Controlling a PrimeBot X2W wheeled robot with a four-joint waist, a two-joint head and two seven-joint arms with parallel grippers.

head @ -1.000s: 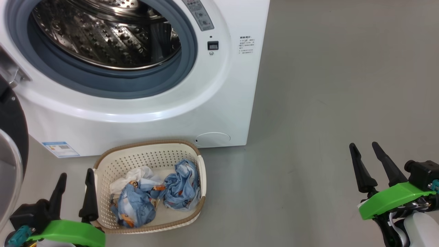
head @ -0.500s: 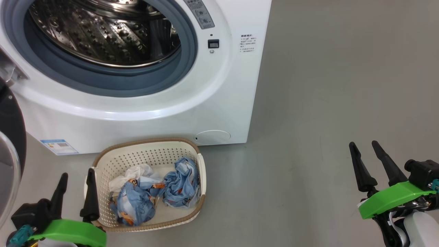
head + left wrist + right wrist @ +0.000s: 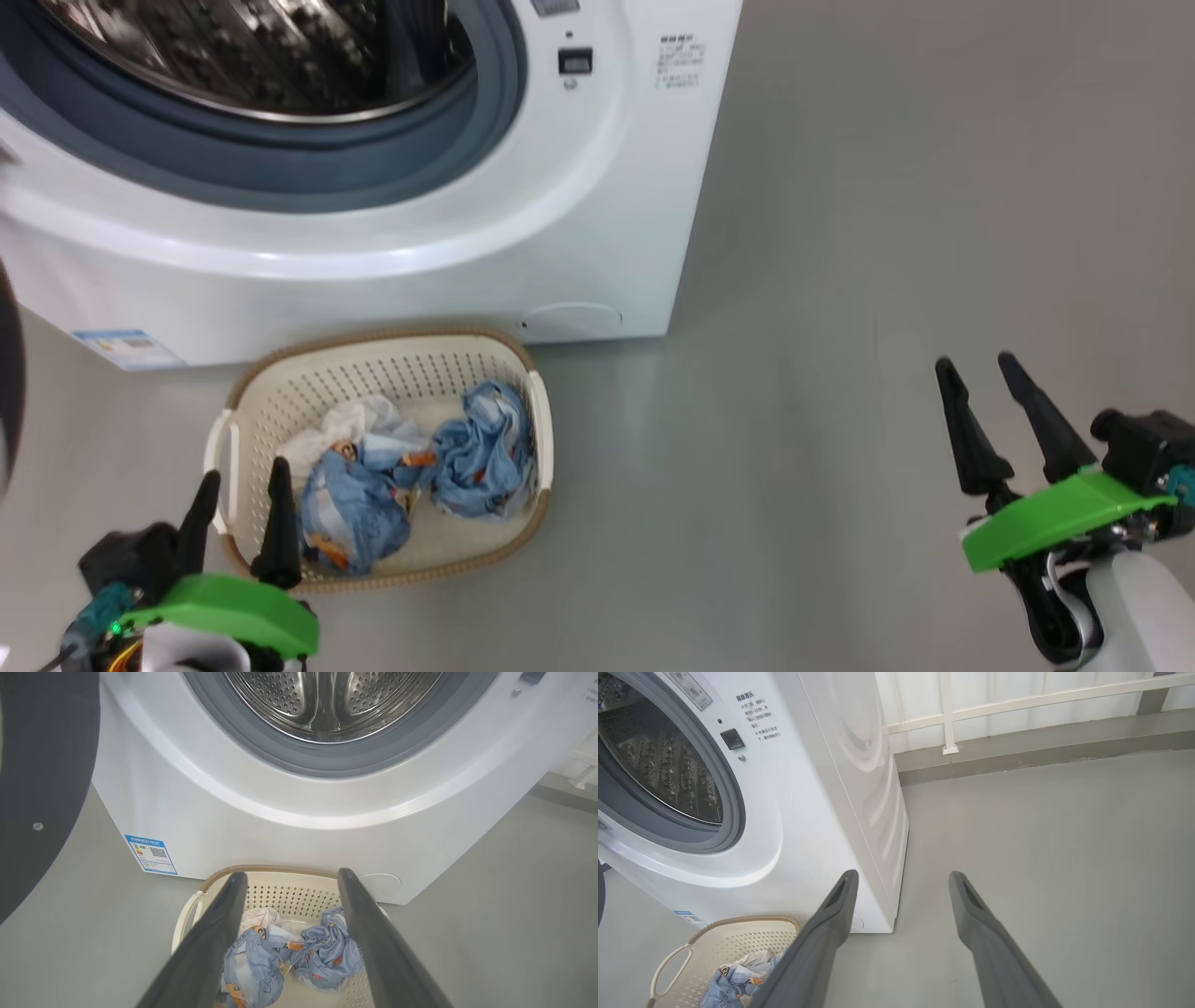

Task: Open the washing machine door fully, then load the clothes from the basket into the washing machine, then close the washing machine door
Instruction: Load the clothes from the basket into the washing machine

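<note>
Grey floor [image 3: 840,233] carried the clothes [image 3: 401,471], bunched in the basket [image 3: 392,373] just before the washing machine [image 3: 373,280]. The left gripper [image 3: 243,469], nearer by far, hovered open at the basket's near-left rim, fingers pointing toward them; the right gripper [image 3: 975,361] hung open, well apart.

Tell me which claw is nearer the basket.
Left. The left claw hovers open at the near left corner of the basket. The right claw, also open, is far off to the basket's right, above the floor.
</note>
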